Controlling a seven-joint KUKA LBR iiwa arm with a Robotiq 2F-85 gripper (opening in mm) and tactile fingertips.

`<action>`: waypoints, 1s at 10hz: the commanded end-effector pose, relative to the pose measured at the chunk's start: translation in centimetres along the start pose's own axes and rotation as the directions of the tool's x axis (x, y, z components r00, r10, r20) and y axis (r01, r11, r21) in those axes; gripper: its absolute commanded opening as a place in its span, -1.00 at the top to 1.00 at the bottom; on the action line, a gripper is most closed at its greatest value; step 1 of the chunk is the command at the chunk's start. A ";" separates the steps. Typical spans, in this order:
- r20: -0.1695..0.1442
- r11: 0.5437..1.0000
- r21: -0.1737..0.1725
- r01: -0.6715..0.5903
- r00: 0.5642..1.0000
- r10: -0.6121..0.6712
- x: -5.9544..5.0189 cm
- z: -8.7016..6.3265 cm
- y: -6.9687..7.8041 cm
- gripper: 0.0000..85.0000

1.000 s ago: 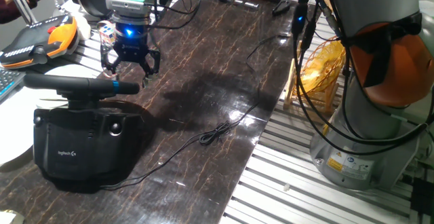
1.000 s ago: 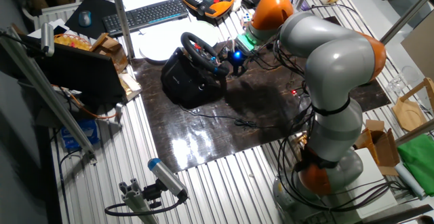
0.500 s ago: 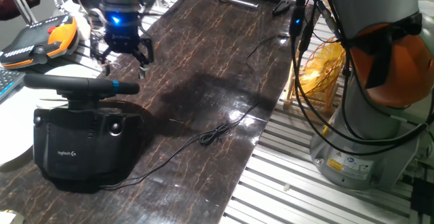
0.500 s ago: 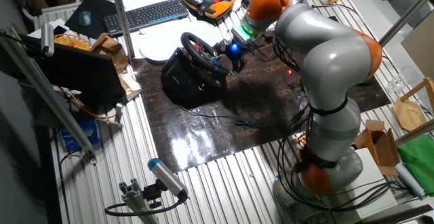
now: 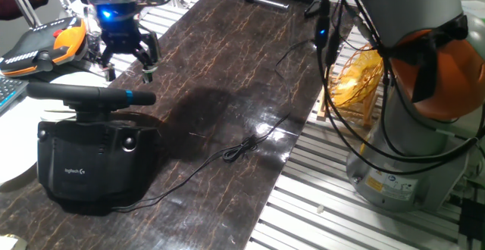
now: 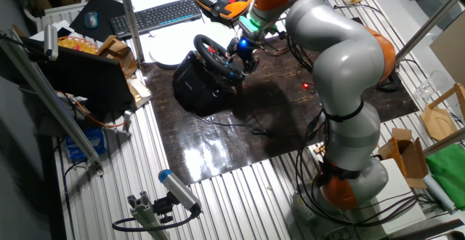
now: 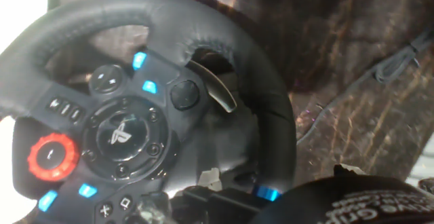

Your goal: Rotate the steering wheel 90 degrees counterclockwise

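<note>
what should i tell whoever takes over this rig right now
End effector: open, empty, hovering above and behind the steering wheel, not touching it.
Steering wheel: on its black base at the end of the dark mat; the hand view looks down on its hub and rim.
Done: nothing visible; no grip on the rim.
Left: descend, grasp the rim, rotate 90 degrees counterclockwise, release.

One fixed view sits low at the end of the dark marbled bench, behind the black padded steering wheel. The other looks down from high, taking in the whole bench. The hand view sees the wheel's face close up.
</note>
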State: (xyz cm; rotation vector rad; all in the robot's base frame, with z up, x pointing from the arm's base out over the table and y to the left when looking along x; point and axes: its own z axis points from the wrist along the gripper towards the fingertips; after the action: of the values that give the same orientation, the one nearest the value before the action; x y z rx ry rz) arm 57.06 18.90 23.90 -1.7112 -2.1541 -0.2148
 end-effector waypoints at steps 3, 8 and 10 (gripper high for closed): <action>-0.093 0.874 -0.146 -0.464 0.886 0.454 0.5 -0.2 -0.1 -0.91; -0.154 0.804 -0.140 -0.578 0.815 0.559 1.5 0.2 0.0 -0.86; -0.165 0.790 -0.136 -0.598 0.800 0.577 1.9 0.2 0.1 -0.79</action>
State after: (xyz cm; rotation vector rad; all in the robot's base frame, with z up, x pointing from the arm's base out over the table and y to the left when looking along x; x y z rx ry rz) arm 56.77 20.69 24.43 -1.9915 -1.8359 -0.2225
